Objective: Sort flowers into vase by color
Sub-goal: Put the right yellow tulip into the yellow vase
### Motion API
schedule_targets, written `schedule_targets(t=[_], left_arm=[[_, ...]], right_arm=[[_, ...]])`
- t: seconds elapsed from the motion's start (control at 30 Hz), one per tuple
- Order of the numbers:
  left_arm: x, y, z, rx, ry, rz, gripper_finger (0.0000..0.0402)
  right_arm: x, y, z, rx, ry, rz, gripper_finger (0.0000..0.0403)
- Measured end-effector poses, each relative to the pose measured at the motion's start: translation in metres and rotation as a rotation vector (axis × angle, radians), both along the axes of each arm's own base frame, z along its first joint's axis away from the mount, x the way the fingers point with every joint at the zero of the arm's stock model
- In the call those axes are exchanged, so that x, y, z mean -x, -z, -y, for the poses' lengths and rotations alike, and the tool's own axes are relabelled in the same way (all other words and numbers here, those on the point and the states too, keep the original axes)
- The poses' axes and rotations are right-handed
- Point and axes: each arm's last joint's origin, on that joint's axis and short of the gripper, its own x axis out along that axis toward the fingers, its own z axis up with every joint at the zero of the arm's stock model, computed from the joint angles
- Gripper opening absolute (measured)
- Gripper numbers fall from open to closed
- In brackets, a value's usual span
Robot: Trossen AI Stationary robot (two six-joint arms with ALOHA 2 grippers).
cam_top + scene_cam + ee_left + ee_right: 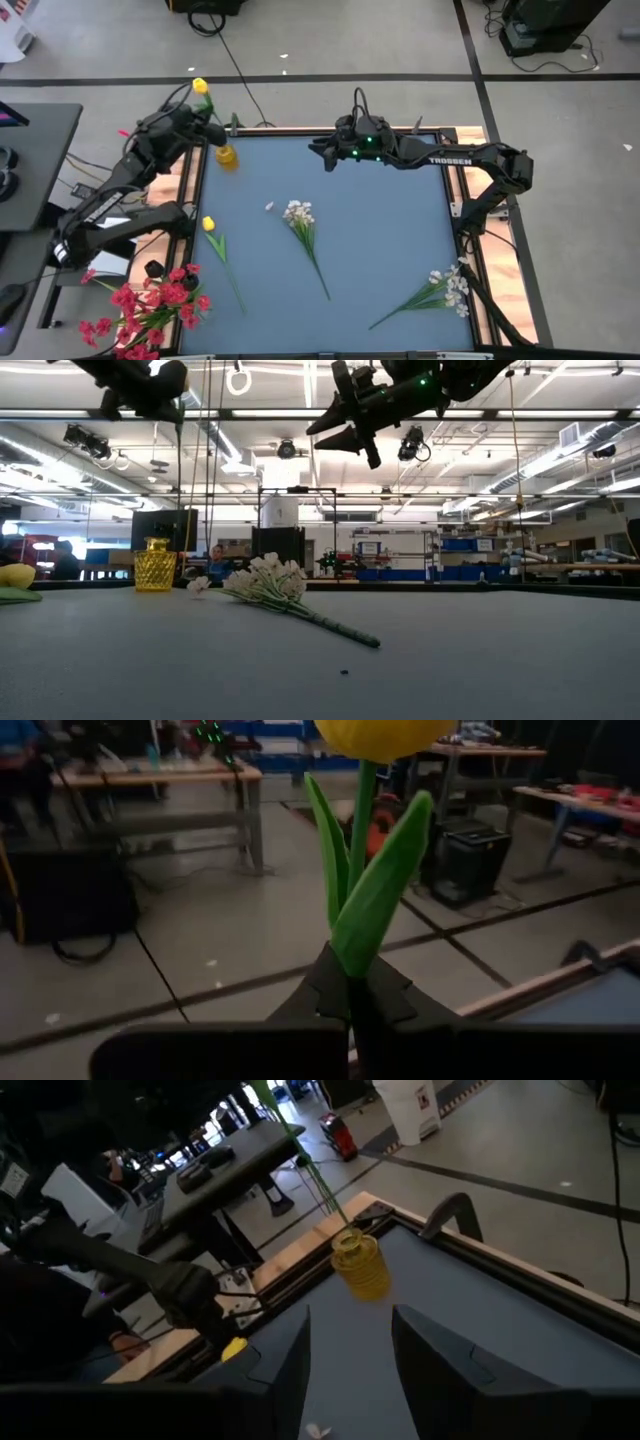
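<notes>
My left gripper (213,131) is raised over the table's far left corner, shut on a yellow tulip (200,87) whose bud points up. The tulip's long thin stem (305,1165) runs down to the mouth of the yellow glass vase (227,156), which stands at that corner. My right gripper (322,155) hangs open and empty, high over the far middle of the table. A second yellow tulip (209,224) and two white sprigs (298,213), (450,289) lie flat on the blue table. A bunch of red flowers (150,305) sits at the near left corner. My left gripper pinches the tulip's stem (352,982) between its two fingers, just under the two green leaves (380,895). The bud (385,735) stands upright above the fingers. The stem hangs below them, and its lower end (340,1225) reaches the vase's mouth.
The white sprig nearest the middle (265,578) lies between the vase (154,565) and the near edge. The table has a raised wooden rim (455,190). A desk (30,160) stands to the left, off the table. People sit in the room beyond.
</notes>
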Motion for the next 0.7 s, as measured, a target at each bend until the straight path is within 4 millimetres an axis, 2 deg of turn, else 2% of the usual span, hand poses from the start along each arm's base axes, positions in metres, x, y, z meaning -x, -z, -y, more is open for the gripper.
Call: schedule_targets(t=[0.7], left_arm=[[0.016,0.015,-0.007,0.132,-0.155,-0.066,0.0003]], right_arm=[[0.003,0.002,0.005,-0.011,0.007,-0.024,0.0151]])
